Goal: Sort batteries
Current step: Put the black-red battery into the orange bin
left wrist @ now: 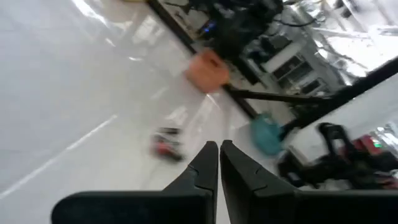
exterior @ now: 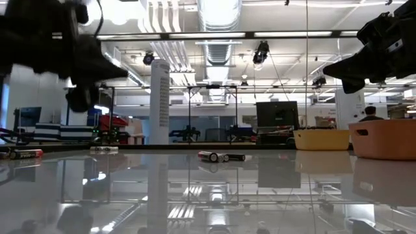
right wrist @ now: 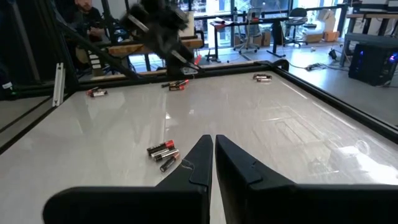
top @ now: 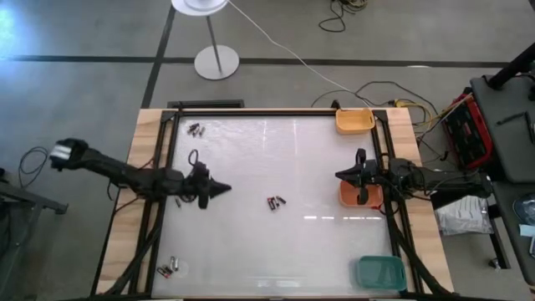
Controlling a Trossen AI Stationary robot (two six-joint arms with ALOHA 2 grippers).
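The left gripper (top: 224,189) hangs above the bench (top: 251,251) with its fingers pressed together and nothing between them, tip aimed toward the middle of the surface. Just ahead of that tip lies the nearest cluster of batteries (top: 276,202), a few small dark cylinders with reddish marks lying on their sides, some touching. Farther out, another small group of batteries (top: 196,130) sits off to one side of this gripper near the far edge, and a third group (top: 169,268) lies behind and to its other side at the near corner. The right gripper (top: 341,175) faces the left one from across the bench, also closed and empty, hovering directly beside the orange tray (top: 373,201); the yellow tray (top: 355,121) sits well off to one side of it at the far corner and the green tray (top: 380,272) well off to the other side at the near corner. No battery can be seen in any tray, so sorting appears to be at its start, with the approach to a first pick in hand. The central cluster looks the likeliest target: the next move calls for spreading the fingers, descending over one cylinder, and lining up across its short width so its neighbours are not nudged away.
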